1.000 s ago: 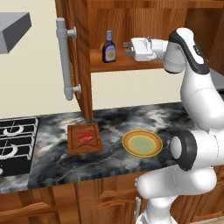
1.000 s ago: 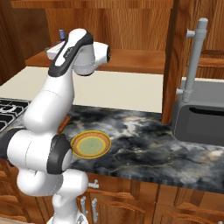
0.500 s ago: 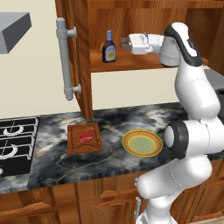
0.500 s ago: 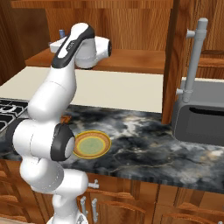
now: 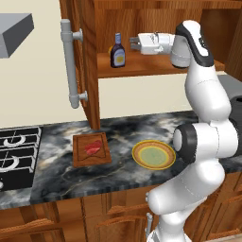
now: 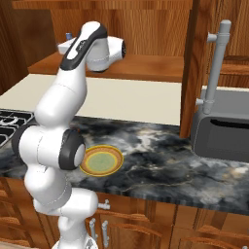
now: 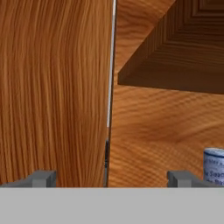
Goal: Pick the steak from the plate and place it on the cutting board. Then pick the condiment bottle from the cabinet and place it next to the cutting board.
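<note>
Bottle (image 5: pixel 117 51) is sitting on the cabinet (image 5: pixel 142 66) shelf, dark purple-brown with a yellow oval label, writing too tiny to read. Pincer (image 5: pixel 131 43) is hanging wide open beside it, gripping nothing.

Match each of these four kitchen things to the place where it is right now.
Things:
1. steak
2. plate
3. condiment bottle
4. cutting board

Places:
A. on the cabinet shelf
B. on the counter beside the stove
C. on the cutting board
D. on the counter in front of the robot's base

Pairs: 1-C, 2-D, 3-A, 4-B
</note>
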Controlling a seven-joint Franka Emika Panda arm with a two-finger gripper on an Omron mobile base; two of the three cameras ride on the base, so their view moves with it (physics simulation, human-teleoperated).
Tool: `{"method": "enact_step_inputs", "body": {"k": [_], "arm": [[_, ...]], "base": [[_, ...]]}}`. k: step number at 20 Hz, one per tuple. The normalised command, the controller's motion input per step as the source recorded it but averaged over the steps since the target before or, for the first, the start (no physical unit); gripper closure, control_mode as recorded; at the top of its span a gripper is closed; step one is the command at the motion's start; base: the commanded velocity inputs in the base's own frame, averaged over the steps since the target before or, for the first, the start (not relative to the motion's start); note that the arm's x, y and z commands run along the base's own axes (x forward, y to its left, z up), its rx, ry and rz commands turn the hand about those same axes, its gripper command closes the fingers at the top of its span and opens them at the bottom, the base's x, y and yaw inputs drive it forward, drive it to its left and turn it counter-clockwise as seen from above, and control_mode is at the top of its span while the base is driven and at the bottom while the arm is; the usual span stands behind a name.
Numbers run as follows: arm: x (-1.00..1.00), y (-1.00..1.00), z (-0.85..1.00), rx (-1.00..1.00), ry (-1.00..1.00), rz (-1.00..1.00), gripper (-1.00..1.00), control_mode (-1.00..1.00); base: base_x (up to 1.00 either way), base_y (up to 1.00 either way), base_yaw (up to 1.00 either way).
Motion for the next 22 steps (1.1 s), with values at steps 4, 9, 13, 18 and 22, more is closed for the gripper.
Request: {"method": "enact_step_inputs", "body": {"k": [4, 9, 13, 18, 22], "arm": [[0.17, 0.0, 0.0, 0.0, 0.0, 0.0, -1.0, -1.0], [0.13, 0.0, 0.0, 0.0, 0.0, 0.0, -1.0, -1.0], [0.14, 0.0, 0.0, 0.0, 0.0, 0.0, -1.0, -1.0], [0.13, 0.0, 0.0, 0.0, 0.0, -0.01, -1.0, -1.0], [0.1, 0.0, 0.0, 0.0, 0.0, -0.02, -1.0, -1.0]], "base": [[0.0, 0.0, 0.0], [0.0, 0.0, 0.0], [0.0, 0.0, 0.0], [0.0, 0.0, 0.0], [0.0, 0.0, 0.0]]}}
